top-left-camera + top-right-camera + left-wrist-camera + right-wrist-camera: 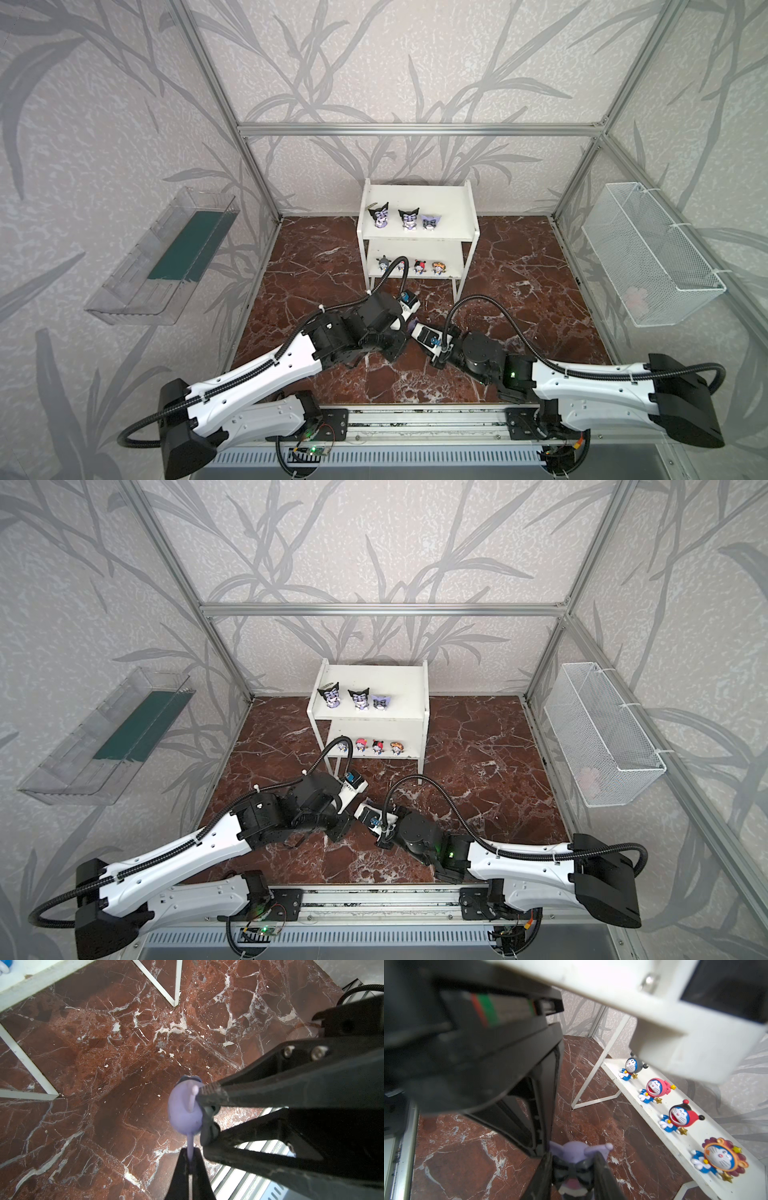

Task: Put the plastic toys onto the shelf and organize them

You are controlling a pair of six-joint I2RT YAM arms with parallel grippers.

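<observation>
Shelf stands at the centre of both top views, against the back wall on the marble floor. The upper board carries, from left to right, a black figurine, a second black figurine and a shelf lavender figurine, all upright in one row near the front edge. The lower board carries a row of four smaller ones: grey figurine, pink figurine, black-red figurine and orange figurine. In a top view the pink one is largely hidden behind the left arm's cable. Both arms converge just below the shelf, at lower centre of the top views, where their wrists cover the held figurine. The wrist views show it: the held figurine is lavender with a dark face, and sits over the floor in front of the shelf, clear of both boards. It does not touch the floor. The left gripper has its fingers pressed together on the tip of one long ear. The right gripper has its fingers set against opposite sides of the head, pinching it across the face. A clear tray hangs on the left wall and a mesh basket on the right wall, both well apart from the shelf.
</observation>
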